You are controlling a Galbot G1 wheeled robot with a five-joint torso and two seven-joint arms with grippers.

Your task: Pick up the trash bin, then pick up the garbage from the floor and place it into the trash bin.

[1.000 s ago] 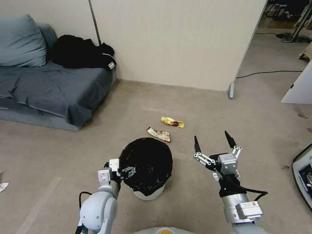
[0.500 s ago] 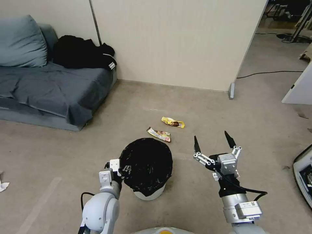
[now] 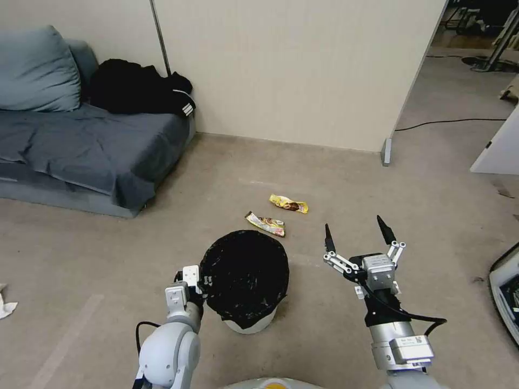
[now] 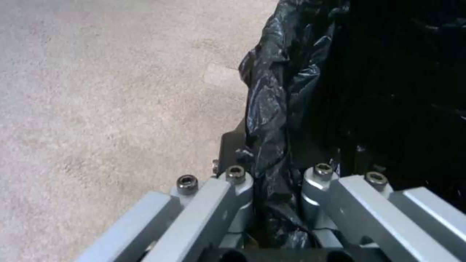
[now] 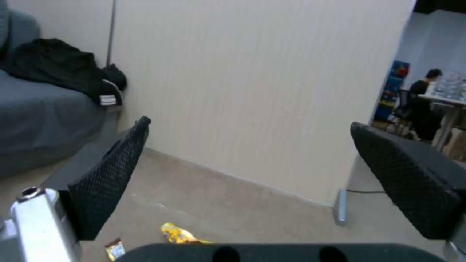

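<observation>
Pinching crinkled black bag rim of trash bin (image 3: 246,273): left claw (image 3: 204,282).

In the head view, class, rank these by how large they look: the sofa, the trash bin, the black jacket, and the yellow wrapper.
1. Sofa, by far the largest.
2. Trash bin and black jacket look about alike; the bin sits nearer the camera, so I won't rank them.
3. Yellow wrapper, the smallest.
</observation>
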